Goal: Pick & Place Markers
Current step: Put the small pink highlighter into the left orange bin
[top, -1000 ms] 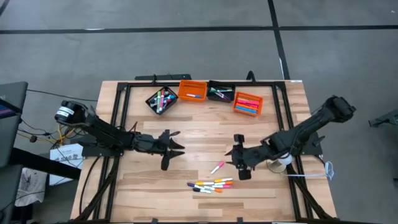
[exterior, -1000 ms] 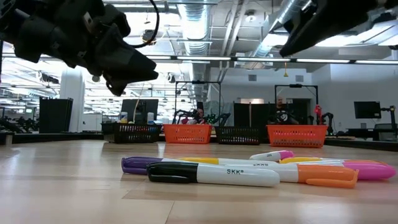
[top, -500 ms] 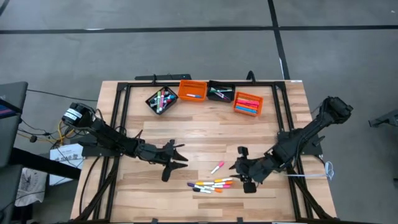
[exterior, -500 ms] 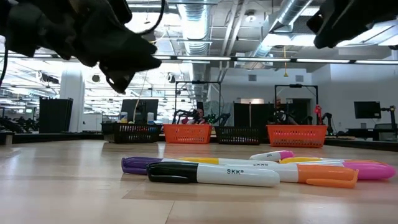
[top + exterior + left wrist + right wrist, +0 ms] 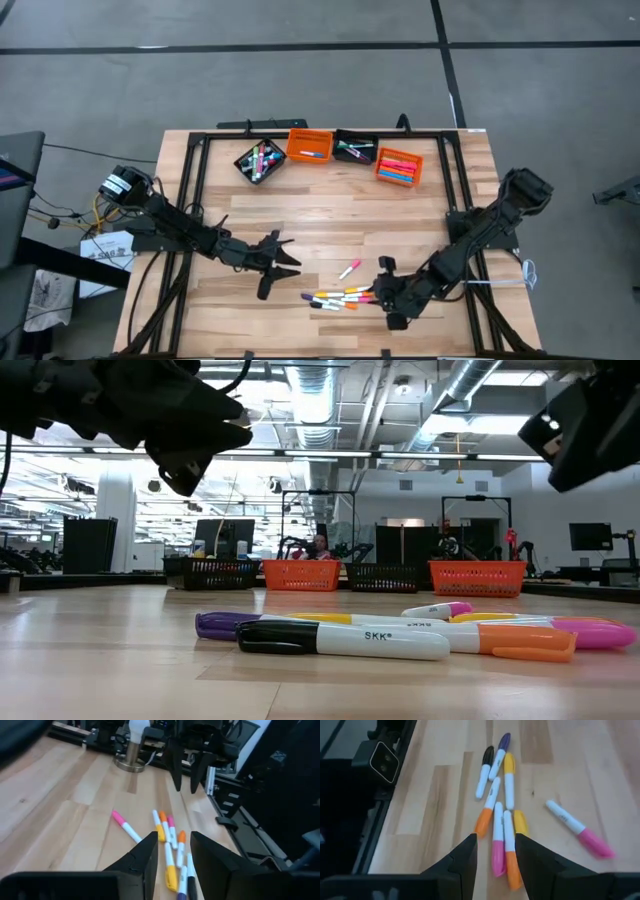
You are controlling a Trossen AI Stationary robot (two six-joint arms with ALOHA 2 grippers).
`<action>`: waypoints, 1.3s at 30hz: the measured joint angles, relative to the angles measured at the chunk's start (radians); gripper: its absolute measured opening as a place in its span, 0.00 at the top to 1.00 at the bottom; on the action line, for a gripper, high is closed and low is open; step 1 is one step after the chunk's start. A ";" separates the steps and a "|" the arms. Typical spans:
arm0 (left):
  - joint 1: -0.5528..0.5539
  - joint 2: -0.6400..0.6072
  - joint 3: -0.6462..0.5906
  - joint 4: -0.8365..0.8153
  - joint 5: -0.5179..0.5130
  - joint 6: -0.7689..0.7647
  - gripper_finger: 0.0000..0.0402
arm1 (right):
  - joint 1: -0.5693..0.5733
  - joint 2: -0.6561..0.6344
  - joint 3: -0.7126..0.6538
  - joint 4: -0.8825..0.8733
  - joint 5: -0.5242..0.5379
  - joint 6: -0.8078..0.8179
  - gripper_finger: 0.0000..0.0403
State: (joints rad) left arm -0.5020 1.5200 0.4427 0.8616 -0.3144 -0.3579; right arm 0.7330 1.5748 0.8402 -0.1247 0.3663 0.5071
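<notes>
Over markers (image 5: 340, 297): right pincer (image 5: 383, 293), parted

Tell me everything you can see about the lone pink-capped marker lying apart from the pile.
The pink-capped marker is a short stick with a white barrel and a pink cap at one end, plastic by its look. It lies flat on the wooden table, angled, clear of the marker cluster beside it. Neither gripper touches it.
</notes>
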 joint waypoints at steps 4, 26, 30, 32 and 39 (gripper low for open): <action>0.000 0.000 0.000 0.003 0.000 -0.025 0.71 | 0.000 0.017 0.000 0.006 -0.041 0.071 0.70; -0.003 0.000 0.000 0.003 0.000 -0.014 0.71 | -0.035 0.149 0.000 0.023 -0.015 -0.001 0.70; -0.001 0.000 0.000 0.003 0.000 -0.014 0.71 | -0.087 0.136 0.000 0.029 -0.001 -0.090 0.70; -0.001 0.000 0.000 0.003 0.000 -0.014 0.71 | -0.123 0.132 0.000 0.030 -0.002 -0.139 0.70; -0.001 0.000 0.000 0.003 0.000 -0.013 0.71 | -0.261 0.132 0.000 0.027 -0.089 -0.290 0.70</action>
State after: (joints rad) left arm -0.5030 1.5196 0.4427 0.8646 -0.3145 -0.3714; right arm 0.4724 1.7073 0.8402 -0.0973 0.2771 0.2171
